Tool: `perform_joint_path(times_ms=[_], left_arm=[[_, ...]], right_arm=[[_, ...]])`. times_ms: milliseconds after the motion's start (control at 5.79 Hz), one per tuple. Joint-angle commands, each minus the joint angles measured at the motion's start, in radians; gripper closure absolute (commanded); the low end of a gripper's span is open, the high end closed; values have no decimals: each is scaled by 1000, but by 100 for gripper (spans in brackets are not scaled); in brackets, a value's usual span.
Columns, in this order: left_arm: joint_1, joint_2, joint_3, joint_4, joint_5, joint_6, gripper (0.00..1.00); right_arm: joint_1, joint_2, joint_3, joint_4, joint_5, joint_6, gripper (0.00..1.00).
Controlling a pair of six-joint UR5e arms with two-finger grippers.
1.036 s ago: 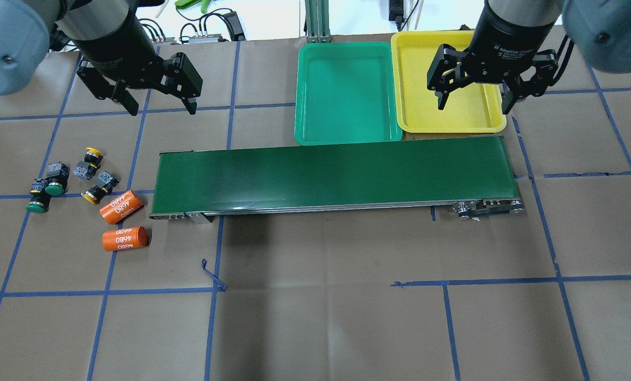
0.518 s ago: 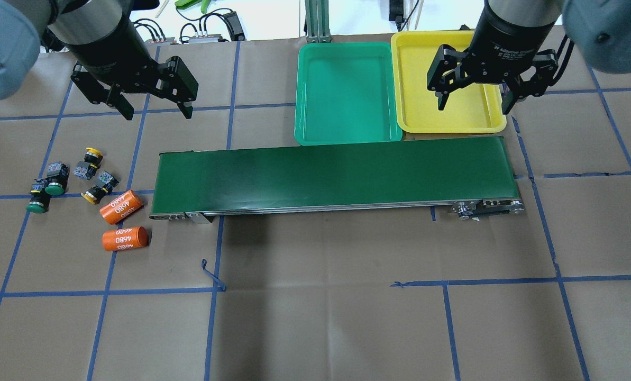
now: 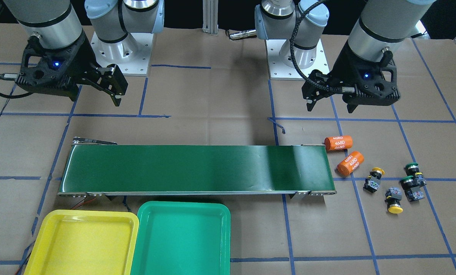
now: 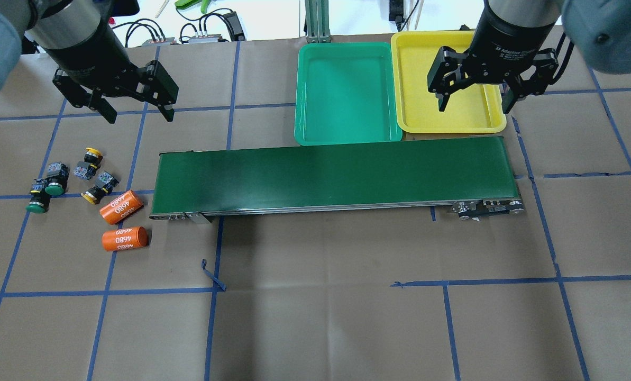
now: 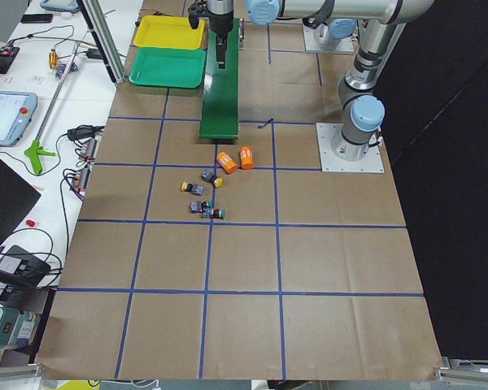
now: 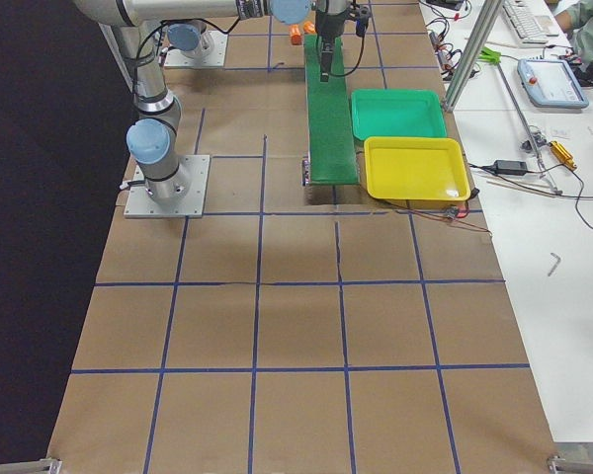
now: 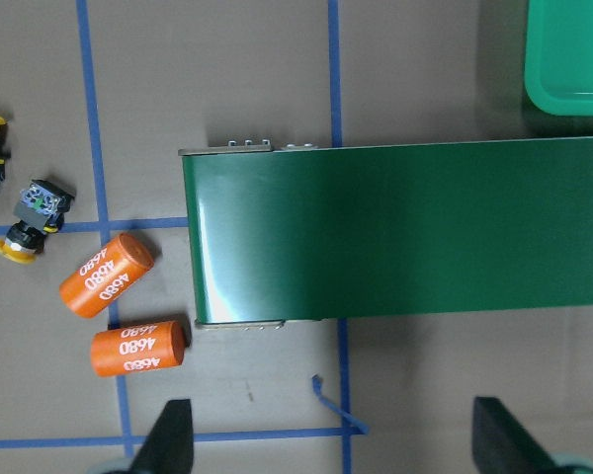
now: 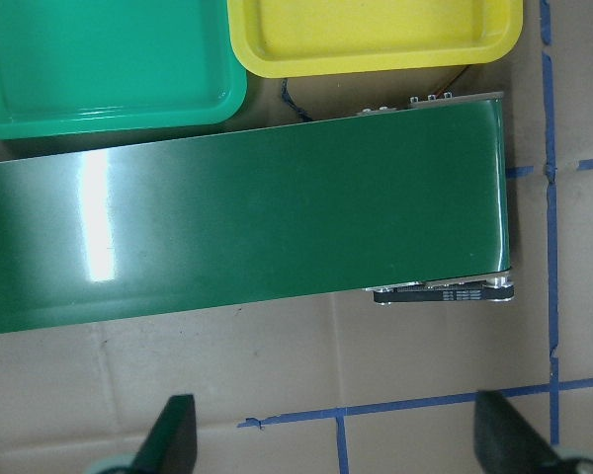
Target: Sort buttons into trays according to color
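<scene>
My left fingers (image 4: 106, 110) and right fingers (image 4: 441, 100) hang spread and empty. The buttons (image 4: 56, 186) lie bunched on the table (image 4: 320, 317) beside orange cylinders (image 4: 121, 206); I risk pinching two or knocking neighbours.

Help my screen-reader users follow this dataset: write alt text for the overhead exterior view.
Four buttons, two yellow and two green, lie unsorted at the left of the table beside two orange cylinders. A dark green conveyor belt crosses the middle, with an empty green tray and yellow tray beyond it. Both the left gripper and right gripper hang open and empty.
</scene>
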Motion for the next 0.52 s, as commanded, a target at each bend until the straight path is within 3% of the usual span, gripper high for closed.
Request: perform_joint_path(times_ms=[0,345], left_arm=[[132,8,-131,57,-2,294,2],[195,13,-254,125,68,539,2]], right_arm=[[0,0,0,-5,4,-1,0],[1,-6,13,-4,4,-8,0]])
